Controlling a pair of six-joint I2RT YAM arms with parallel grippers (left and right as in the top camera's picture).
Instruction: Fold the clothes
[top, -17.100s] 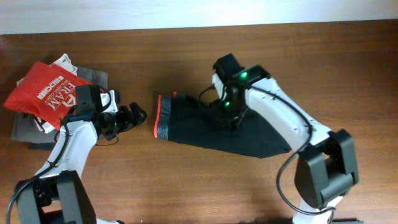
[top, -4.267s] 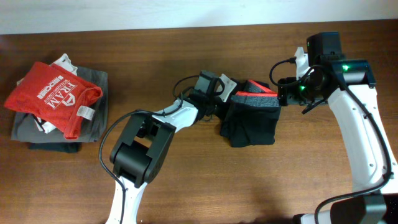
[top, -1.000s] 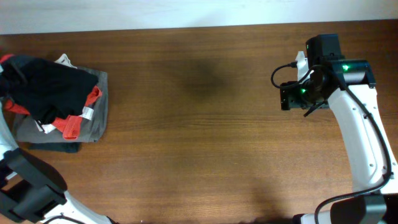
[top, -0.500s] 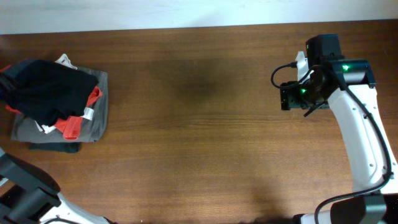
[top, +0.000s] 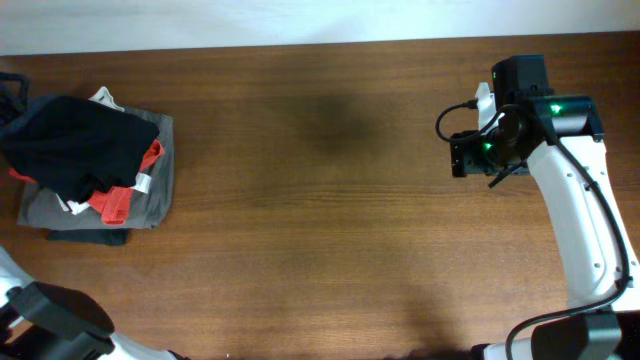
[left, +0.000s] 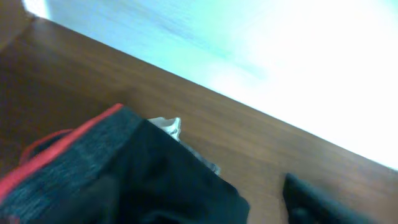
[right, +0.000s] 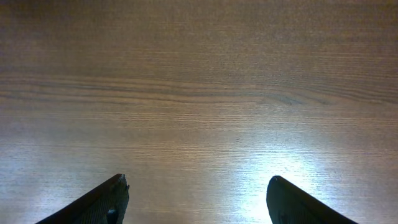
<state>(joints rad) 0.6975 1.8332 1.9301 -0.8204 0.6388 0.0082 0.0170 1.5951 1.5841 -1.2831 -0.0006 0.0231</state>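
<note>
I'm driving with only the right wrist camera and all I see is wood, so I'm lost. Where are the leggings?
Observer: The leggings lie in a black heap on a pile of clothes at the far left of the table.
Operator: Am I near them?
Observer: No. The right claw hangs over the table's right side, far from them.
Operator: Which bit can you see best?
Observer: In the left wrist view, the grey, red-edged waistband shows at one end of the heap.
</note>
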